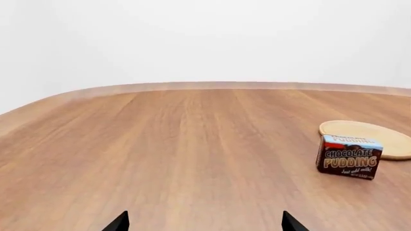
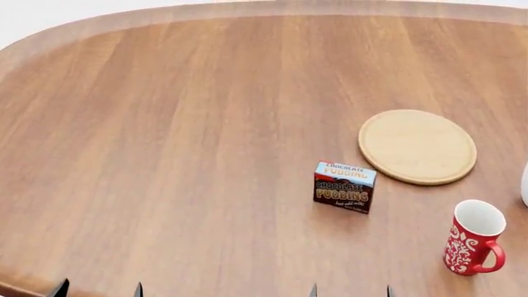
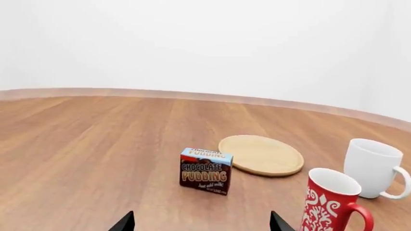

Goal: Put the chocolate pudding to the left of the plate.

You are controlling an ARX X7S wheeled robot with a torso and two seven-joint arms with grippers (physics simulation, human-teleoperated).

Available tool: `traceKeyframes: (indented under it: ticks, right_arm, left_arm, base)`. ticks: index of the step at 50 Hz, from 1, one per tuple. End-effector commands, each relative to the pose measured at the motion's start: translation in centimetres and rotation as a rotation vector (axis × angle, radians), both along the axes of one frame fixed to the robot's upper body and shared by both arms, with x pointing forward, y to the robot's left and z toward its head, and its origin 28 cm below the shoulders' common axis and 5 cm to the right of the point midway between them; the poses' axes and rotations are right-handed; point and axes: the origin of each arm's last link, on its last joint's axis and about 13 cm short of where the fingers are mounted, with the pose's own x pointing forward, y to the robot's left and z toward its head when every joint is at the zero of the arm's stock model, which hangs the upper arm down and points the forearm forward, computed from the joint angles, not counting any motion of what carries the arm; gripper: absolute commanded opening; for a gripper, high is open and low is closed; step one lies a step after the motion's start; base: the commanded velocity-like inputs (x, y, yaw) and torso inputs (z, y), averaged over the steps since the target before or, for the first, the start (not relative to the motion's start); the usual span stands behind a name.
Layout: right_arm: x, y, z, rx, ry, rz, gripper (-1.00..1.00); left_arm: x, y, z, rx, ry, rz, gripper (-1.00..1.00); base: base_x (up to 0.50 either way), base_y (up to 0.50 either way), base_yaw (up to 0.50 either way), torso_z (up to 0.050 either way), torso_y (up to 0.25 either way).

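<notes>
The chocolate pudding point(image 2: 344, 186) is a small brown carton with a light blue top, standing upright on the table just in front of and to the left of the plate point(image 2: 417, 146), a flat pale wooden disc. The right wrist view shows the pudding point(image 3: 205, 171) and the plate point(image 3: 261, 154) ahead of my right gripper point(image 3: 201, 224), which is open and empty. In the left wrist view, the pudding point(image 1: 349, 157) and the plate point(image 1: 372, 137) lie far off to one side of my open left gripper point(image 1: 204, 224). Only fingertips of both grippers show at the head view's near edge.
A red patterned mug point(image 2: 473, 237) stands in front of the plate on the right. A white mug point(image 3: 374, 168) stands beyond it near the table's right side. The wooden table point(image 2: 165, 124) has a rounded raised rim at the far edge.
</notes>
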Motion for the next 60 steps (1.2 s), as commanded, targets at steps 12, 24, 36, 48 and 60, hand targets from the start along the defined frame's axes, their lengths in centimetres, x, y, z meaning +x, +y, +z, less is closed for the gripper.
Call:
traceKeyframes:
  ticks: [12,24,36,48,60]
  right_arm:
    - [-0.12,0.07,0.0,-0.008,-0.007,-0.002,1.0]
    - [-0.05,0.08,-0.01,-0.011,-0.006,-0.002,1.0]
    - [0.01,0.09,0.02,-0.01,0.005,0.001,1.0]
    - [-0.04,0.1,-0.01,-0.009,0.001,0.003,1.0]
    - [-0.12,0.11,0.06,-0.008,0.0,0.004,1.0]
  left_arm:
    - [-0.07,0.01,-0.02,-0.002,-0.003,-0.003,1.0]
    - [-0.03,0.0,0.02,-0.005,-0.004,-0.003,1.0]
    - [-0.05,-0.04,0.06,-0.006,-0.006,-0.007,1.0]
    - [-0.07,-0.03,0.04,-0.005,-0.006,-0.008,1.0]
    - [-0.11,-0.04,0.03,-0.004,-0.006,-0.008,1.0]
  base:
    - [0.17,0.0,0.0,0.0,0.0]
    - [0.17,0.0,0.0,0.0,0.0]
    - [0.1,0.0,0.0,0.0,0.0]
    - [0.04,0.0,0.0,0.0,0.0]
    - [0.03,0.0,0.0,0.0,0.0]
